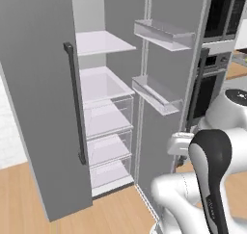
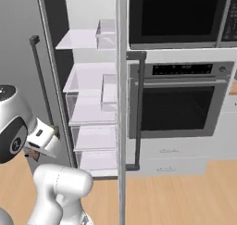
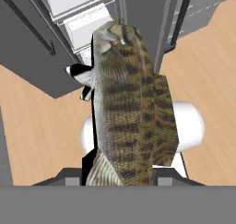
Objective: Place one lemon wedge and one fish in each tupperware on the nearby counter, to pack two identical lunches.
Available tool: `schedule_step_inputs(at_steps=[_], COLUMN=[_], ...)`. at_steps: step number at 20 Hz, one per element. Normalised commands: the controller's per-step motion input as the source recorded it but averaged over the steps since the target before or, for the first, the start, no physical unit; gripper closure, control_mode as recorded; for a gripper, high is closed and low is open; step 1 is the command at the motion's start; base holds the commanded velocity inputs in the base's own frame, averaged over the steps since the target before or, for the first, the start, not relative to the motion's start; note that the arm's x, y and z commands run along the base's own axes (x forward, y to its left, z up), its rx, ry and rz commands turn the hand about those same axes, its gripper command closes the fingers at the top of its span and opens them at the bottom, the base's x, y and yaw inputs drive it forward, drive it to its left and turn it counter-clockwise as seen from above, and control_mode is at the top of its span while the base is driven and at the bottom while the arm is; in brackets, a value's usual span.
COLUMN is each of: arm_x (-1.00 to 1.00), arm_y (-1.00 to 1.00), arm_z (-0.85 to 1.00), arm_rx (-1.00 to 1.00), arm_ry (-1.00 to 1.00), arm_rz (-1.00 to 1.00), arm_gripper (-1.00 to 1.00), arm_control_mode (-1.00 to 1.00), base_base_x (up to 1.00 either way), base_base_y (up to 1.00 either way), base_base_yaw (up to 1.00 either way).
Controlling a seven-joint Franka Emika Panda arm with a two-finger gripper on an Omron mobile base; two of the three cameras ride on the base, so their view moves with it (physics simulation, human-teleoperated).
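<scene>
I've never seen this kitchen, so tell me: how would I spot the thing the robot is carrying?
Find the tall grey fridge standing open beside the wall oven. In front of it the white arm's gripper holds a fish. It is brown and scaly with dark bands, unlike the pale bare shelves behind it.

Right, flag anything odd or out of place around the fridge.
The tall grey fridge's right door stands wide open, baring clear shelves and drawers with nothing visible on them. The hand view shows a mottled brown scaly fish in the gripper, hanging over the wooden floor. Nothing looks spilled or damaged.
</scene>
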Motion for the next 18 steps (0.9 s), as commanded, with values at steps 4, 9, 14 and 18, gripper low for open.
schedule_step_inputs(at_steps=[4,9,14,18], arm_x=[0.00,0.00,0.00,0.00], arm_y=[0.00,0.00,0.00,0.00], arm_z=[0.00,0.00,0.00,0.00], arm_rx=[0.00,0.00,0.00,0.00], arm_ry=[0.00,0.00,0.00,0.00], arm_rz=[0.00,0.00,0.00,0.00], arm_gripper=[1.00,1.00,1.00,1.00], arm_control_mode=[1.00,1.00,1.00,1.00], base_base_x=[-0.97,-0.51,0.05,0.89], base_base_y=[-0.67,-0.68,-0.76,-0.47], base_base_yaw=[-0.42,-0.49,-0.43,-0.31])
